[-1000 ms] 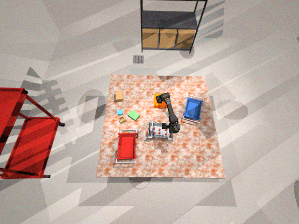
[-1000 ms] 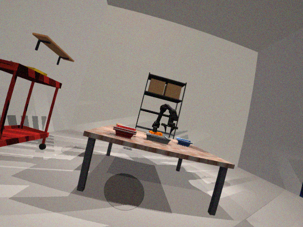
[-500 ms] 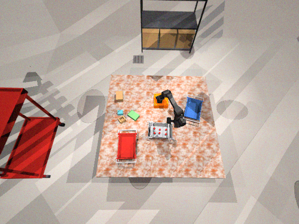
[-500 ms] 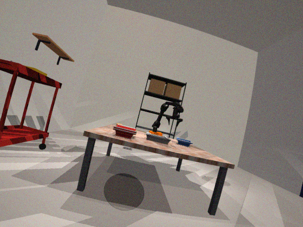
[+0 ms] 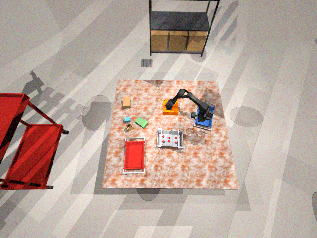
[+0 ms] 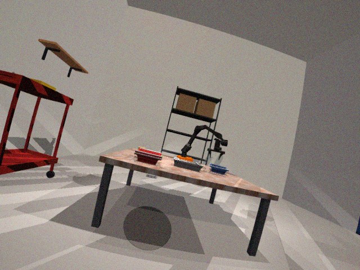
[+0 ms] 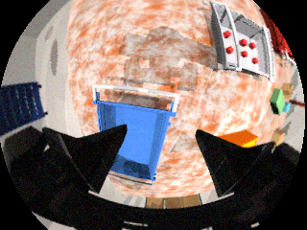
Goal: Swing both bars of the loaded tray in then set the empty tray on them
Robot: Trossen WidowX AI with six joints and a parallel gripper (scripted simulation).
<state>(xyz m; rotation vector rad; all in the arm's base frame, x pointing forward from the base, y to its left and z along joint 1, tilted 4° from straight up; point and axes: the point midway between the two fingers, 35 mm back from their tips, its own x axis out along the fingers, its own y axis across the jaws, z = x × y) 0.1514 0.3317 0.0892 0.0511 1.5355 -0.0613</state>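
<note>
The loaded grey tray (image 5: 181, 140) (image 6: 189, 166) (image 7: 219, 40) stands upright near the table's middle, with several small red blocks (image 5: 169, 137) (image 7: 244, 42) inside. One white bar (image 7: 236, 38) lies across its top, a little in from one end. The other bar (image 7: 270, 55) is close to the opposite end; its exact seat is hard to tell. The empty blue tray (image 5: 205, 124) (image 6: 219, 169) (image 7: 136, 134) stands at the right, its near bar (image 7: 136, 90) swung out past its end. My gripper (image 5: 202, 117) (image 6: 215, 158) (image 7: 163, 130) is open and empty above the blue tray, offset to one side of it.
A red tray (image 5: 134, 154) (image 6: 147, 158) with white bars stands left of the grey tray. A green block (image 5: 141, 122), a cyan block (image 5: 127, 119), a small brown open box (image 5: 129, 127) and a tan box (image 5: 126, 101) lie farther back. The orange base (image 5: 170, 111) is behind the grey tray.
</note>
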